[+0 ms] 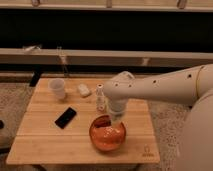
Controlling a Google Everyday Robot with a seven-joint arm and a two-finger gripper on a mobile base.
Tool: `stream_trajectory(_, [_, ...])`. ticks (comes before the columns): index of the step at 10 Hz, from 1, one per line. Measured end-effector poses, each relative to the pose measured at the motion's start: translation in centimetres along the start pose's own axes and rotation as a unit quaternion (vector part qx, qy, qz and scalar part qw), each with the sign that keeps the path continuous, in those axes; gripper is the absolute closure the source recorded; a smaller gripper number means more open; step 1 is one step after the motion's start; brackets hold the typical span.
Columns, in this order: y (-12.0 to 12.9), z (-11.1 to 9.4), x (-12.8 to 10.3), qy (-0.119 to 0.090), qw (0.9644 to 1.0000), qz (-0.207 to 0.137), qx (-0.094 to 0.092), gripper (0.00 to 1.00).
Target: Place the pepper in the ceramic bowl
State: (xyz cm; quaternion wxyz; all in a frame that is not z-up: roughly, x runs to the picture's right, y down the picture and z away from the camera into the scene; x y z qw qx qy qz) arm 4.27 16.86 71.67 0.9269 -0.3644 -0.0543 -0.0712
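The ceramic bowl (107, 135) is wide, orange-brown and glossy and stands near the front of the wooden table (45, 140). My gripper (114, 122) hangs from the white arm directly over the bowl's far rim. A dark red object, most likely the pepper, shows inside the bowl against its far wall.
A small white patterned bottle (100, 98) stands just behind the bowl, close to the arm. A translucent white cup (57, 88) and a small white object (83, 90) sit at the back left. A black phone (65, 117) lies left of the bowl.
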Motion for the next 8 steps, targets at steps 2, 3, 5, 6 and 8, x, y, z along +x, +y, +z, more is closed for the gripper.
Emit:
stream_trajectory(2, [-0.13, 0.32, 0.21, -0.001, 1.0, 0.005, -0.002, 0.3])
stream_trajectory(3, [-0.18, 0.36, 0.27, -0.002, 1.0, 0.007, -0.002, 0.3])
stream_trajectory(5, [-0.23, 0.36, 0.23, -0.003, 1.0, 0.007, -0.001, 0.3])
stream_trajectory(6, [-0.22, 0.37, 0.28, -0.002, 1.0, 0.008, -0.001, 0.3])
stream_trajectory(8, [-0.23, 0.36, 0.29, -0.002, 1.0, 0.008, -0.001, 0.3])
